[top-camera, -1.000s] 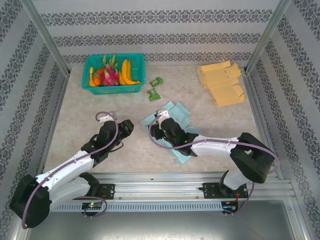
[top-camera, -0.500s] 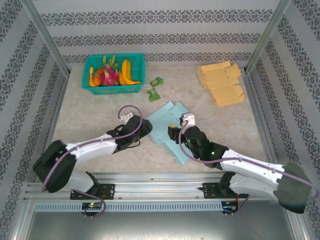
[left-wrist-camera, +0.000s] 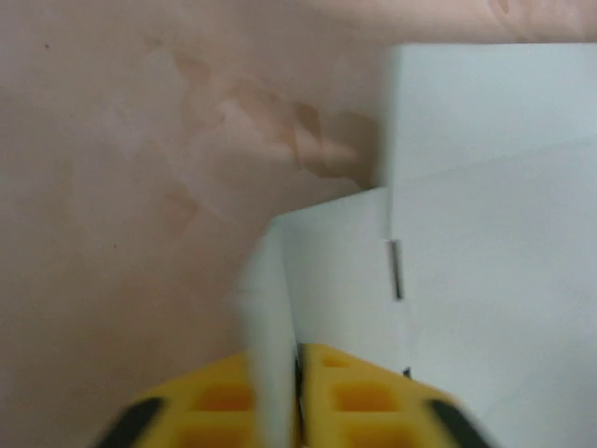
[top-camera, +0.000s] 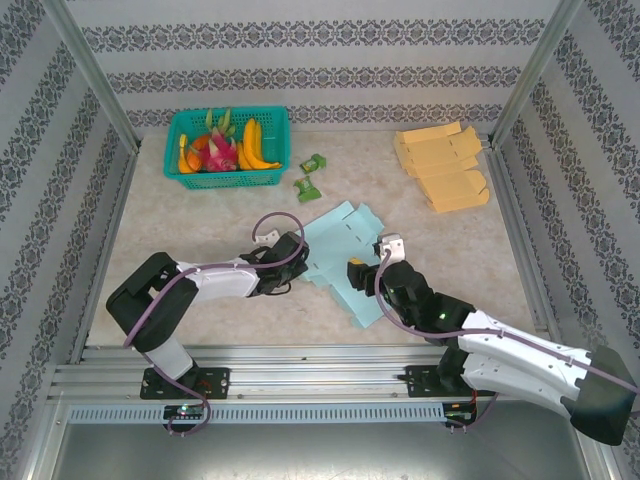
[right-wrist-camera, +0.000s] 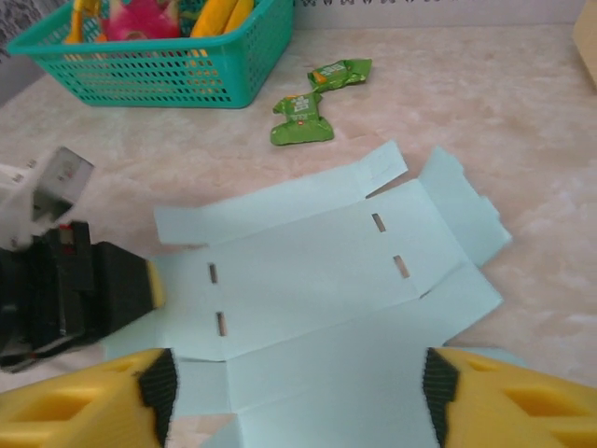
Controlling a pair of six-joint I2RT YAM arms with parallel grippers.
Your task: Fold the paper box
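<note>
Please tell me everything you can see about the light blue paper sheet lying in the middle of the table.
The paper sheet is a pale blue, unfolded box blank of thin card, with crease lines, flaps around its edges and small slots. It lies mostly flat on the table, middle front. The left gripper is shut on one flap at its left edge, bending it up; the right gripper hangs open over its near side, apparently not touching.
</note>
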